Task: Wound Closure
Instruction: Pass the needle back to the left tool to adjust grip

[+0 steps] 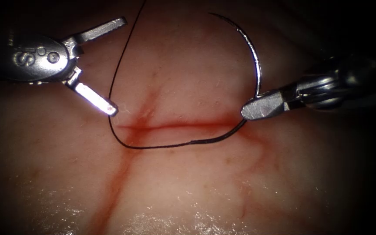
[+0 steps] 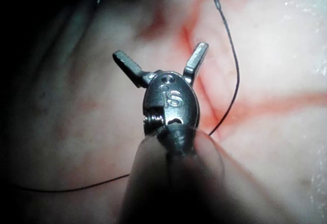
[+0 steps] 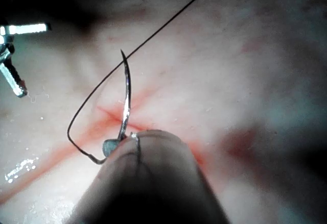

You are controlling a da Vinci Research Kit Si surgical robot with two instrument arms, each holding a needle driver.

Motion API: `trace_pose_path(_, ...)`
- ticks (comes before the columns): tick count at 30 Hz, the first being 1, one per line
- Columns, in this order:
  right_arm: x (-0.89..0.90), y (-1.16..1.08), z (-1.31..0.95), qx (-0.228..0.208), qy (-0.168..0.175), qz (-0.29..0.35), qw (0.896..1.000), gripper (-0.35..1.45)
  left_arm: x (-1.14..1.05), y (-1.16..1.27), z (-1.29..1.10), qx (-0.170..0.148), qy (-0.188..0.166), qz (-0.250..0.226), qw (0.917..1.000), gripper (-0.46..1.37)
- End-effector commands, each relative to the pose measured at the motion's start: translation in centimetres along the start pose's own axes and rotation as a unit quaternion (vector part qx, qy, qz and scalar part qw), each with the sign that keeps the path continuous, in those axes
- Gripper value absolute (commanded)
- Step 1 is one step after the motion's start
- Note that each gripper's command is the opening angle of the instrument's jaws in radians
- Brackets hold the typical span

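Note:
The curved needle [image 1: 256, 61] is held up over the tissue [image 1: 196, 187], not in it, with its tip pointing up and left. My right tool [image 1: 252, 109] is shut on it near the tail end, at the right end of the cut [image 1: 179, 126]. The same grip appears in the right wrist view, with the needle [image 3: 125, 101] in the right tool [image 3: 111, 146]. Black thread [image 1: 153, 146] runs from the needle's tail leftward just below the cut, then curls up past the cut's left end. My left tool [image 1: 117, 64] hovers there, jaws wide open and holding nothing, the thread beside them. In the left wrist view the left tool [image 2: 161, 53] stands spread beside the thread [image 2: 236, 76].
Red fluid [image 1: 118, 182] streaks the tissue from the cut's left end downward, and a fainter streak runs off its right end. Wet glare lies along the near edge of the tissue. The left tool [image 3: 13, 55] shows in the right wrist view.

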Motion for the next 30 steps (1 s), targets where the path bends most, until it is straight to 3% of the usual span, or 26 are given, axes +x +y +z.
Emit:
trace_pose_path(1, 0.03, 0.0, 0.01, 0.0, -0.003, 0.003, 1.0, -0.35, 0.05, -0.01, 0.03, 0.003, -0.024, 0.021, 0.9995, 1.0)
trace_pose_path(5, 0.04, -0.06, 0.08, 0.009, -0.023, 0.068, 0.997, -0.35, 0.09, 0.03, 0.18, -0.003, -0.096, 0.085, 0.9918, 1.01)
trace_pose_path(8, 0.04, -0.13, 0.15, 0.01, -0.034, 0.097, 0.995, -0.35, 0.13, 0.07, 0.32, -0.013, -0.117, 0.119, 0.9859, 1.07)
trace_pose_path(9, 0.04, -0.21, 0.23, 0.009, -0.047, 0.114, 0.992, -0.35, 0.19, 0.09, 0.46, -0.008, -0.128, 0.152, 0.98, 1.07)
trace_pose_path(14, 0.03, -0.32, 0.35, 0.006, -0.076, 0.144, 0.987, -0.35, 0.33, 0.14, 0.68, -0.009, -0.141, 0.181, 0.9731, 1.08)
trace_pose_path(19, 0.03, -0.38, 0.38, 0.012, -0.087, 0.157, 0.984, -0.35, 0.39, 0.18, 0.79, -0.011, -0.15, 0.224, 0.9629, 1.08)
trace_pose_path(24, 0.0, -0.43, 0.42, 0.015, -0.096, 0.174, 0.98, -0.35, 0.41, 0.2, 0.85, -0.015, -0.149, 0.243, 0.9584, 1.07)
trace_pose_path(30, 0.03, -0.46, 0.47, 0.016, -0.098, 0.192, 0.976, -0.35, 0.46, 0.35, 1.0, -0.019, -0.144, 0.294, 0.9447, 1.03)
